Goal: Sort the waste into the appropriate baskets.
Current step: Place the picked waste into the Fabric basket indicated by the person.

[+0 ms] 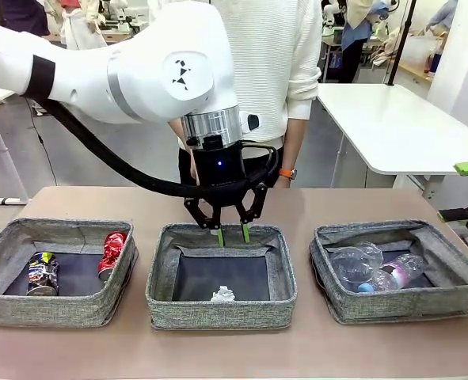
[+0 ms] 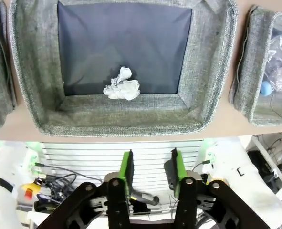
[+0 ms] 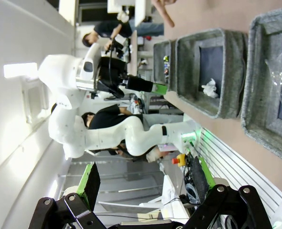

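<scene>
Left gripper (image 1: 232, 234) part open, empty, above middle basket (image 1: 221, 313); paper ball (image 1: 223, 295) inside by its near wall. Cans (image 1: 42, 273) left basket, bottle (image 1: 393, 274) right. Right gripper (image 3: 143, 179) wide open, empty.

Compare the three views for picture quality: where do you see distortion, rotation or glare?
Front view: sharp, evenly lit, left gripper crisp. Left wrist view: wide-angle bending bows the middle basket rim; paper ball sharp. Right wrist view: rolled sideways, with a bright washed-out patch of light at left.

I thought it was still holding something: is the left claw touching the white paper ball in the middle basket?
Apart. In the left wrist view the left gripper is empty, and the paper ball lies far beyond it in the middle basket.
</scene>
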`<state>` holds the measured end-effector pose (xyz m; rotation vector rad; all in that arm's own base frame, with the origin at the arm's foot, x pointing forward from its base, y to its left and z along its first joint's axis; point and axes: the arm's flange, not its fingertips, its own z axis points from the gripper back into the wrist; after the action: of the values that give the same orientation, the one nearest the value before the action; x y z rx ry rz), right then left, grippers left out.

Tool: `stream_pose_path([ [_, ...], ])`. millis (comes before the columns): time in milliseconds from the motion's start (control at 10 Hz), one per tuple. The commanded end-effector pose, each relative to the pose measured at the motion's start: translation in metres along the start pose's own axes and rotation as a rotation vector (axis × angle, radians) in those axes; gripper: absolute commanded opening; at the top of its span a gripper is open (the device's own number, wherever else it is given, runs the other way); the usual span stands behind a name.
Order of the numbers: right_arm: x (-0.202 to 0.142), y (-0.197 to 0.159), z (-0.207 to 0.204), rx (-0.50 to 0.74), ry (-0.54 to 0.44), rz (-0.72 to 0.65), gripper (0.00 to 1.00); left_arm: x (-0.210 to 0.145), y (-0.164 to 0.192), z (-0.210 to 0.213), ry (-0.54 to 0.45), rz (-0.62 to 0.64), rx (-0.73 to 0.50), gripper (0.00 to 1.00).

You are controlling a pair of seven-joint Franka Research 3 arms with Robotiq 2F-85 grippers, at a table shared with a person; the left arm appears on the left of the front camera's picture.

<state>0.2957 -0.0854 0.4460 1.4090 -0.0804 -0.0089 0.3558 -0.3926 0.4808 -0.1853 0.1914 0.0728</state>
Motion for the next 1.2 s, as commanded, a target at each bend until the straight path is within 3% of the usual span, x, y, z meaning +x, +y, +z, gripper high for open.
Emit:
stream_pose_path([
  [0, -0.001, 0.000, 0.001, 0.008, 0.006, 0.017, 1.00, -0.002, 0.001, 0.005, -0.005, 0.003, 0.009, 1.00],
  [100, -0.001, 0.000, 0.001, 0.008, 0.006, 0.017, 1.00, -0.003, 0.001, 0.006, -0.007, 0.006, 0.008, 0.91],
  [200, -0.001, 0.000, 0.001, 0.008, 0.006, 0.017, 1.00, -0.003, 0.001, 0.007, -0.010, 0.008, 0.007, 1.00],
  [600, -0.001, 0.000, 0.001, 0.008, 0.006, 0.017, 1.00, -0.008, 0.013, 0.025, -0.077, 0.020, -0.016, 1.00],
  [700, -0.001, 0.000, 0.001, 0.008, 0.006, 0.017, 1.00, -0.012, 0.021, 0.036, -0.060, -0.040, -0.086, 1.00],
  [800, -0.001, 0.000, 0.001, 0.008, 0.006, 0.017, 1.00, -0.025, 0.049, 0.062, -0.087, -0.115, -0.225, 1.00],
  [900, -0.001, 0.000, 0.001, 0.008, 0.006, 0.017, 1.00, -0.050, 0.103, 0.097, -0.188, -0.181, -0.443, 1.00],
  [1000, -0.001, 0.000, 0.001, 0.008, 0.006, 0.017, 1.00, -0.076, 0.156, 0.115, -0.290, -0.223, -0.598, 1.00],
  [1100, -0.001, 0.000, 0.001, 0.008, 0.006, 0.017, 1.00, -0.096, 0.208, 0.118, -0.427, -0.280, -0.842, 1.00],
])
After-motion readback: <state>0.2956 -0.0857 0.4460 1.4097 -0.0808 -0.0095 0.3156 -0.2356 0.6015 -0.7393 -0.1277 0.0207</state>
